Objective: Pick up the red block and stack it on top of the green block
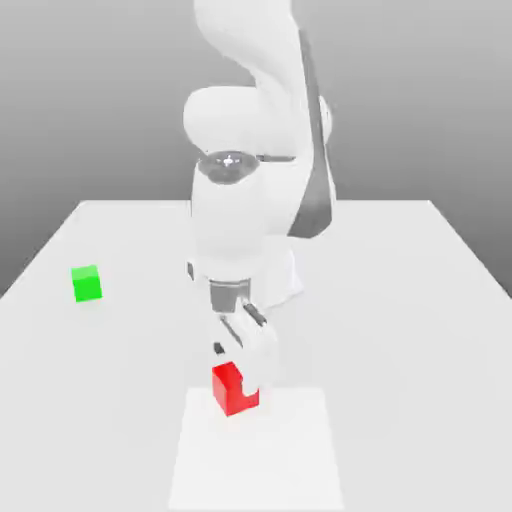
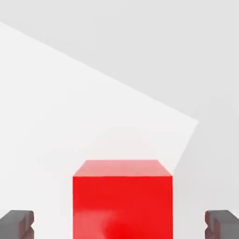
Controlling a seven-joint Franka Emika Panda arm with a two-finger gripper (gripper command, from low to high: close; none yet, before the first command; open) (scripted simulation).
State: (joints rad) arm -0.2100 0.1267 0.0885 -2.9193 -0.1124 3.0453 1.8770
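Exterior view — one red block (image 1: 233, 390), one green block (image 1: 87, 284)

red block (image 1: 233, 391): on table, near edge | green block (image 1: 87, 285): well apart, flat

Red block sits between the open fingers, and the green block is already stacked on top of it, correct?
Not quite. The red block does sit between the open fingers, but the exterior view shows the green block resting apart on the table, toward that view's left.
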